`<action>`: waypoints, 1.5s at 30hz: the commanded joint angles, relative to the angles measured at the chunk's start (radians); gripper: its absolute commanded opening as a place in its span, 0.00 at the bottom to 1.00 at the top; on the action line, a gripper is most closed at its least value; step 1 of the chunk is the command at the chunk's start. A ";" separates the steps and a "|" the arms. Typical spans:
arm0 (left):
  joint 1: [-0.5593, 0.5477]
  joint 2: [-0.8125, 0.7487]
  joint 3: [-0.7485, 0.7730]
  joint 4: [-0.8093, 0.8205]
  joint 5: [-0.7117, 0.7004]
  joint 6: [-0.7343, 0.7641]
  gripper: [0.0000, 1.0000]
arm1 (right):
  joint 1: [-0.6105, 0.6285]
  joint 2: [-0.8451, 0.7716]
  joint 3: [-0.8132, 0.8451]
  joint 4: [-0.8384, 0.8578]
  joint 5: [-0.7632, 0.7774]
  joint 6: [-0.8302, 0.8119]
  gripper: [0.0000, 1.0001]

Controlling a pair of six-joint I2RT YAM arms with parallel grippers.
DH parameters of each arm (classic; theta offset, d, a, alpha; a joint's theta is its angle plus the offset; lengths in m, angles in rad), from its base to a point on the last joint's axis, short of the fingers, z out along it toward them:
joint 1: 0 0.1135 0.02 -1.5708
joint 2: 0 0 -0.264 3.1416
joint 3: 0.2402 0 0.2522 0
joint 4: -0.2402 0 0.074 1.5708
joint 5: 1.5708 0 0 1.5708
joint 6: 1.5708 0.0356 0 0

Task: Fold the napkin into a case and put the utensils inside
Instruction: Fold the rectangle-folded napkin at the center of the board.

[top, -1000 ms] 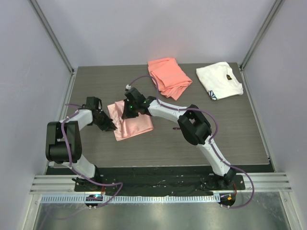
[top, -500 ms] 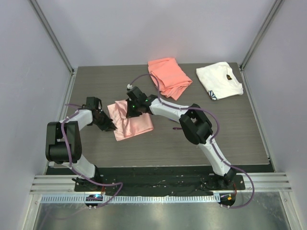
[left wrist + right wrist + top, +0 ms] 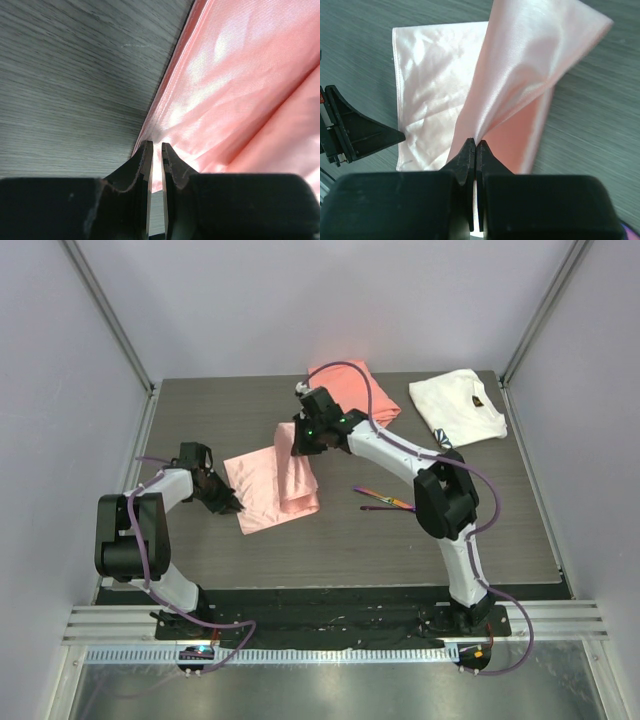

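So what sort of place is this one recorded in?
Probably a lab test cell, not a home: plain grey panels in metal posts enclose a dark wood-grain table, with a left arm and right arm bolted at its near edge.

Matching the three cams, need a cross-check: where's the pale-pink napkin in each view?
Top external: napkin left of centre, its right part held up by the right gripper.
Left wrist: napkin fills the right half.
Right wrist: napkin centre, fold pinched at bottom.
Shared landmark: left gripper at the napkin's left edge.
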 commanded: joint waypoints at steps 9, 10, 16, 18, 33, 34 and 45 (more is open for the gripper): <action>-0.003 -0.035 -0.004 -0.022 -0.030 0.024 0.17 | 0.063 0.014 0.140 -0.088 -0.123 -0.085 0.01; -0.003 -0.036 -0.003 -0.022 -0.030 0.024 0.17 | 0.066 0.024 0.148 -0.087 -0.132 -0.079 0.01; -0.003 -0.036 0.004 -0.023 -0.029 0.023 0.17 | 0.076 0.102 0.217 -0.085 -0.175 -0.047 0.01; -0.003 -0.036 0.007 -0.025 -0.029 0.023 0.17 | 0.081 0.126 0.230 -0.085 -0.192 -0.040 0.01; -0.005 -0.035 0.002 -0.019 -0.023 0.018 0.17 | 0.118 0.232 0.295 -0.025 -0.222 0.030 0.01; -0.003 -0.035 0.002 -0.020 -0.024 0.018 0.17 | 0.118 0.235 0.296 -0.022 -0.227 0.039 0.01; -0.005 -0.039 0.002 -0.019 -0.021 0.016 0.17 | 0.122 0.285 0.318 0.008 -0.264 0.095 0.10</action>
